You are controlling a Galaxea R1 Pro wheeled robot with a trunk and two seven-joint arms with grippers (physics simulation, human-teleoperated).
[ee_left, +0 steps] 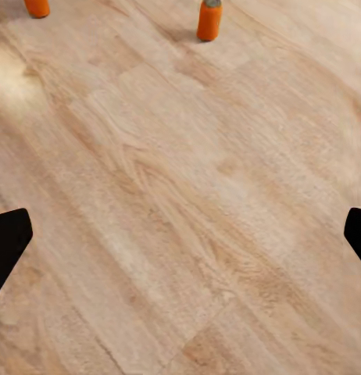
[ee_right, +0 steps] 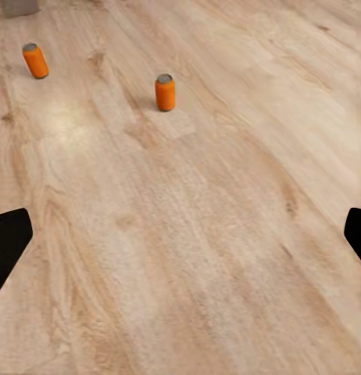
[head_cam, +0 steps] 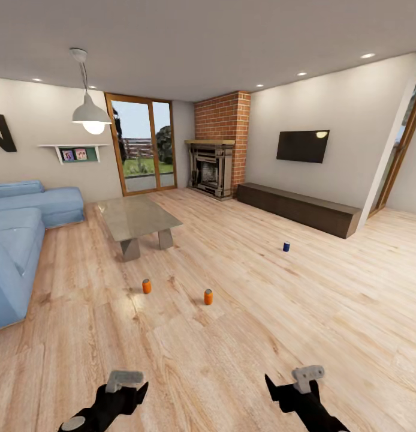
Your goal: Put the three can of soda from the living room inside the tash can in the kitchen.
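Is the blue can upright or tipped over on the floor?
Upright, as far as the head view shows: the blue can stands taller than wide on the wood floor, near the low cabinet. It is small in the picture, so finer tilt cannot be judged.

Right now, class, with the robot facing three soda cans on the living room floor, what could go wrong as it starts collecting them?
1. The two orange cans stand upright on the bare wood floor; a clumsy approach could tip one and let it roll.
2. The blue can stands apart, nearer the long dark cabinet, so it may be overlooked.
3. Both grippers are open and empty, with three cans to carry; extra trips seem likely.
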